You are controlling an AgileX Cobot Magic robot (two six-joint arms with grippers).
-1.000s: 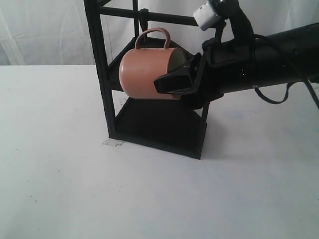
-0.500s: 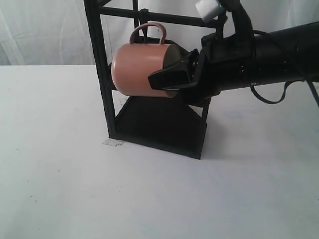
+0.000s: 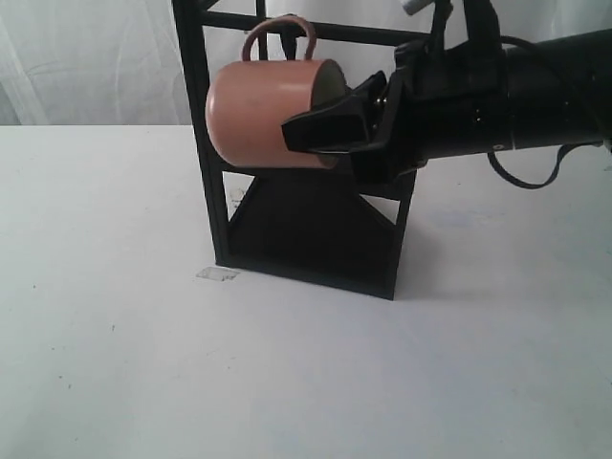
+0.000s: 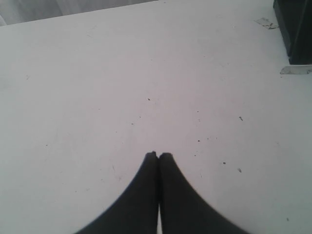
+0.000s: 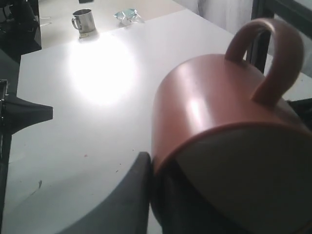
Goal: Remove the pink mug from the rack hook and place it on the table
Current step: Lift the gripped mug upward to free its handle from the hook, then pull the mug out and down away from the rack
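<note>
– what's the left gripper (image 4: 158, 157) up to?
– not much. its two black fingers are pressed together with nothing between them, and it hangs over bare table (image 4: 122, 73). a corner of the rack (image 4: 298, 29) and a scrap of tape (image 4: 295, 70) sit off at the edge of its camera's view.
– and the pink mug (image 3: 258, 110)?
– up in the air, lying on its side, well above the table. it's in front of the rack's front post, its mouth faces the right arm, and its handle (image 3: 277, 27) points up. the rack hook (image 3: 285, 38) shows as a dark stub inside the handle loop, just under the top crossbar. i can't tell whether the two touch.
– so who's holding it?
– the right gripper (image 3: 320, 124). its jaws are parted only by the thickness of the mug's wall. one finger (image 5: 127, 200) lies flat against the outside, and the other seems to be inside the mouth, pinching the rim.
– anything else?
– far off, a small steel cup (image 5: 83, 19) with a crumpled wrapper (image 5: 126, 15) near it.
</note>
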